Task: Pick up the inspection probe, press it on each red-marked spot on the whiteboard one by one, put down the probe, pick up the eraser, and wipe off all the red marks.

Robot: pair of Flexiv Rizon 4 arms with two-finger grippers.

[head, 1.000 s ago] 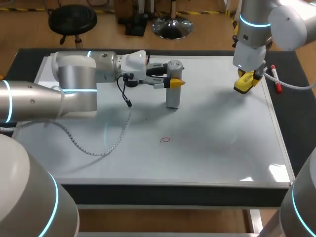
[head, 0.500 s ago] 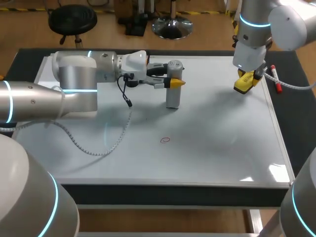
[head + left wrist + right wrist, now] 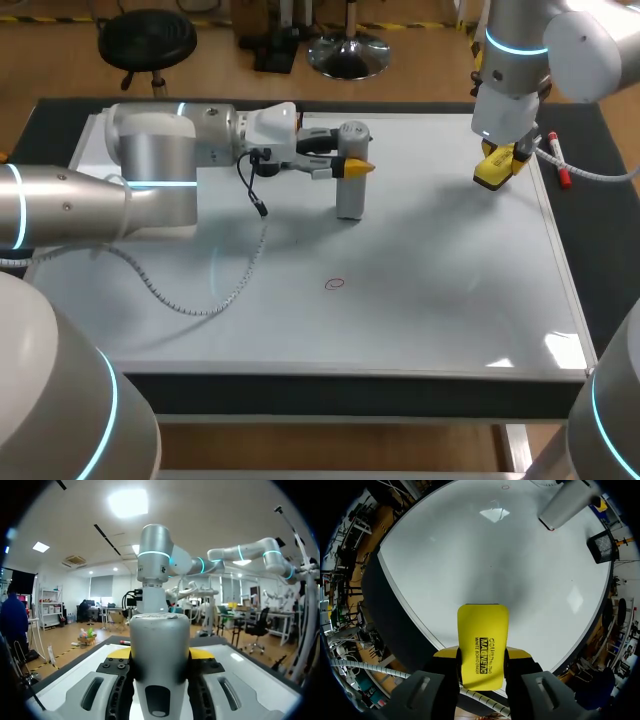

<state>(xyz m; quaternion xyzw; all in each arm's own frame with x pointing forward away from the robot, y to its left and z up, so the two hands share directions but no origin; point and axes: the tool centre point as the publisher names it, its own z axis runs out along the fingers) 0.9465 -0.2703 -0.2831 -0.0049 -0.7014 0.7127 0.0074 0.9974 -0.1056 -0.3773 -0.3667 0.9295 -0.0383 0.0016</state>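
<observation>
The grey cylindrical probe (image 3: pixel 350 180) stands upright on the whiteboard (image 3: pixel 430 300) at the far middle. My left gripper (image 3: pixel 345 165) is shut on its upper part. In the left wrist view the probe (image 3: pixel 160 660) fills the space between the gripper's (image 3: pixel 160 655) yellow-tipped fingers. My right gripper (image 3: pixel 497 158) is shut on the yellow eraser (image 3: pixel 494 170), low over the board's far right corner. The eraser (image 3: pixel 483 647) sticks out past that gripper (image 3: pixel 482 656). One small red ring (image 3: pixel 334 283) is drawn near the board's middle, and this red ring (image 3: pixel 505 487) shows far ahead of the eraser.
A red-capped marker (image 3: pixel 560 166) lies on the dark table just beyond the board's right edge, close to the right gripper. A grey coiled cable (image 3: pixel 200 300) from my left arm hangs over the board's left half. The probe (image 3: pixel 567 502) shows ahead of the eraser.
</observation>
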